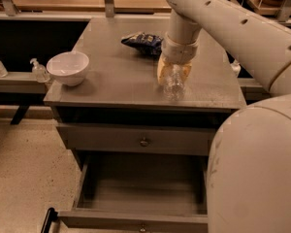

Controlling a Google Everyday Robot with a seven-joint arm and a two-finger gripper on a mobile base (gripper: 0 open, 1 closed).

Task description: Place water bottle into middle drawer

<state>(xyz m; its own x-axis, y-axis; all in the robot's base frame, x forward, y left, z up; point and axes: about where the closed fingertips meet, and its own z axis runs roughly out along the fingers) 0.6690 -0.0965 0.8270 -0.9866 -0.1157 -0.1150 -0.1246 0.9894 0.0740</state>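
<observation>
Water bottle sits between the tan fingers of the gripper, over the desk, right of the middle and close to the front edge. The fingers are closed against the water bottle from both sides, pinching its upper part, so only the clear ribbed lower body shows below them; its cap is hidden. The lower end is close over the desk surface, and whether it touches cannot be told. The white arm comes in from the upper right and reaches down to the gripper.

Just behind the gripper, toward the back edge, lies a dark blue snack bag. A white bowl stands at the left edge near the front left corner, well apart from the bottle. Beyond the left edge, on a lower ledge, stand two small clear pump bottles.

Below the desk top, a flat grey drawer front with a round knob is closed. Under it the middle drawer is pulled out toward the front, its plain grey tray bare, with a small knob at the centre of its front panel.
</observation>
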